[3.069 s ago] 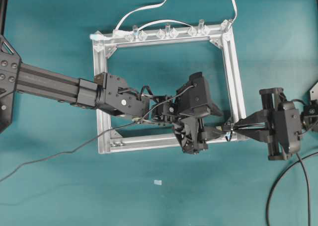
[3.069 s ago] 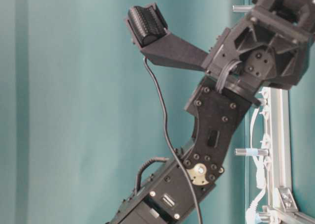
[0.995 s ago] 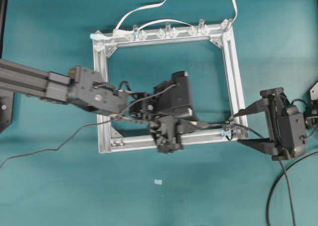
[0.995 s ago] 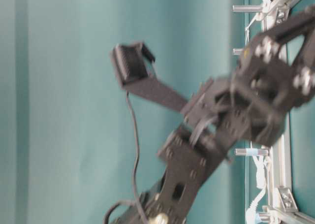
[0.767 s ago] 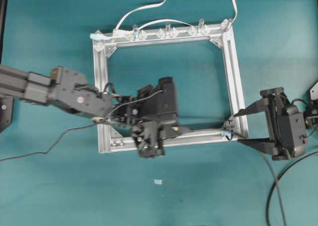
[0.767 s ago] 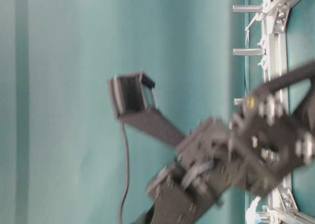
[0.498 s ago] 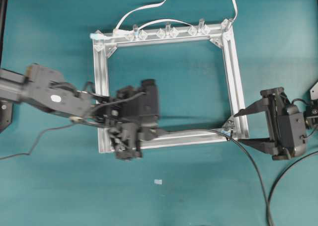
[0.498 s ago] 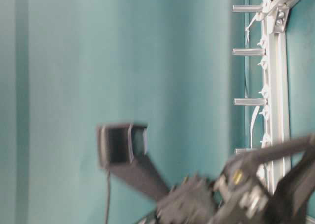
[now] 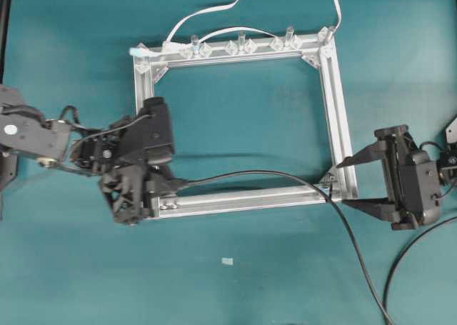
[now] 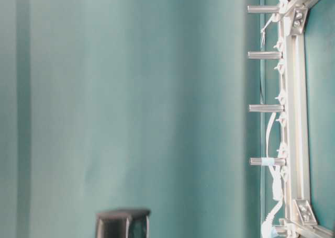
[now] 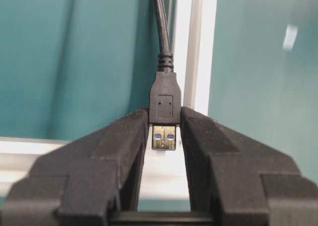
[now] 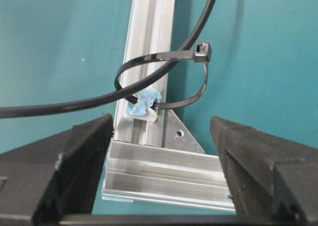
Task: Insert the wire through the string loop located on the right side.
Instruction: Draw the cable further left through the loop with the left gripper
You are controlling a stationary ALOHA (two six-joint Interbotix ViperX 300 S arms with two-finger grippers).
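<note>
The wire [image 9: 250,173] is a thin black cable ending in a black plug [image 11: 165,104] with a metal tip. My left gripper [image 11: 165,120] is shut on that plug at the aluminium frame's near-left corner [image 9: 153,207]. From there the wire arcs right along the near rail and passes through the string loop [image 12: 144,58], a thin black band tied at the near-right corner [image 9: 330,190]. It then trails off toward the bottom right. In the right wrist view the wire [image 12: 74,106] lies inside the loop. My right gripper [image 9: 340,185] stands wide open just right of the loop, holding nothing.
The aluminium frame [image 9: 335,111] lies flat on the teal mat. Clear clips [image 9: 239,48] and white flat cables [image 9: 207,12] line its far rail. A small white scrap [image 9: 226,261] lies in front. My right arm's own black lead [image 9: 400,268] curves near the trailing wire.
My left gripper has pulled back to the left with the plug, drawing more wire through the loop. The right gripper has opened and is now still.
</note>
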